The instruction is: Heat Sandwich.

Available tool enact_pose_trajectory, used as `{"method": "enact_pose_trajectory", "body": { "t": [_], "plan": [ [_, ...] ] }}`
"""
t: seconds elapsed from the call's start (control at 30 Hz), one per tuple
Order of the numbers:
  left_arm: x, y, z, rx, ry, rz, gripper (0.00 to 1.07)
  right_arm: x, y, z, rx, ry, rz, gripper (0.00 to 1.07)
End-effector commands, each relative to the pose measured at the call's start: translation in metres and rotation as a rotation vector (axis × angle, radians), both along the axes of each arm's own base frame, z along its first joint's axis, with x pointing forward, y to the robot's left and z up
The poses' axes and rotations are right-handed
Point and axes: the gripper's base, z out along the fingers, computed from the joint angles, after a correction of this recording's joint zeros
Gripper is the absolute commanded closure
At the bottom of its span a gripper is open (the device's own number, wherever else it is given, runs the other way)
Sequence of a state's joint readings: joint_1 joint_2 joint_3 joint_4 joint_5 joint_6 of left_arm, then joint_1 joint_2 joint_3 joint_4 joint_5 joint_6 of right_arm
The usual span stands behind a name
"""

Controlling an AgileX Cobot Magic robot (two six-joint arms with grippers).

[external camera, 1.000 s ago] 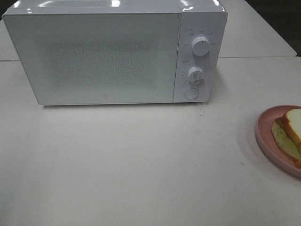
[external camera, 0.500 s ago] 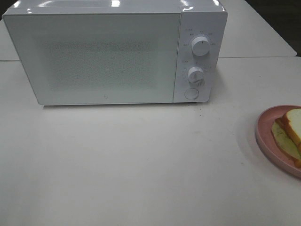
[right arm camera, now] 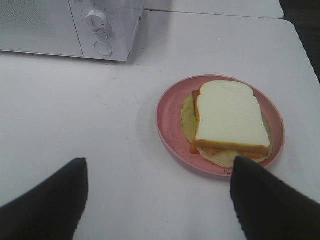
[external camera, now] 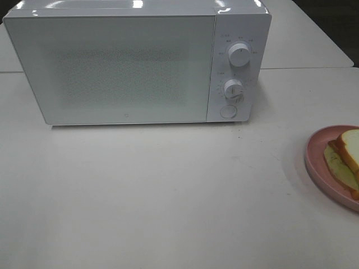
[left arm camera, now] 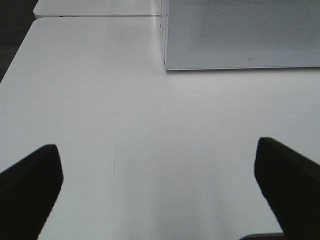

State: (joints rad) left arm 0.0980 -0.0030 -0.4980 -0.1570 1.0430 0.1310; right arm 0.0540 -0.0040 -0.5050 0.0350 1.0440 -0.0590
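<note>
The sandwich [right arm camera: 231, 120] lies on a round pink plate [right arm camera: 170, 112]; white bread on top, tan crust, yellow-green and reddish filling at the edges. In the exterior high view only part of the sandwich [external camera: 348, 154] and the plate [external camera: 316, 157] shows at the right edge. A white microwave [external camera: 134, 61] stands at the back with its door shut. My right gripper [right arm camera: 157, 200] is open, above the table and short of the plate. My left gripper [left arm camera: 157, 190] is open over bare table in front of the microwave [left arm camera: 240, 35]. Neither gripper shows in the exterior high view.
The microwave has two knobs [external camera: 239, 55] and a round button [external camera: 228, 111] on its right panel; they also show in the right wrist view [right arm camera: 96, 21]. A seam between white tables [external camera: 308, 68] runs behind the microwave. The table's left edge [left arm camera: 20, 55] shows in the left wrist view.
</note>
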Motion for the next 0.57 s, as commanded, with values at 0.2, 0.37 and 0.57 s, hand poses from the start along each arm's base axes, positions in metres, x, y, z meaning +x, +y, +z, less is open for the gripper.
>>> {"method": "enact_pose_trajectory", "body": {
  "t": [0.2, 0.37, 0.57],
  "plan": [
    [-0.0041, -0.0005, -0.0007, -0.007, -0.031, 0.005, 0.05, -0.0035, 0.0, 0.0006, -0.004, -0.04, -0.001, 0.31],
    [-0.0041, -0.0005, -0.0007, -0.007, -0.031, 0.005, 0.05, -0.0035, 0.0, 0.0006, -0.004, -0.04, -0.001, 0.31],
    [-0.0041, -0.0005, -0.0007, -0.007, -0.031, 0.005, 0.05, -0.0035, 0.0, 0.0006, -0.004, -0.04, -0.001, 0.31]
  ]
}}
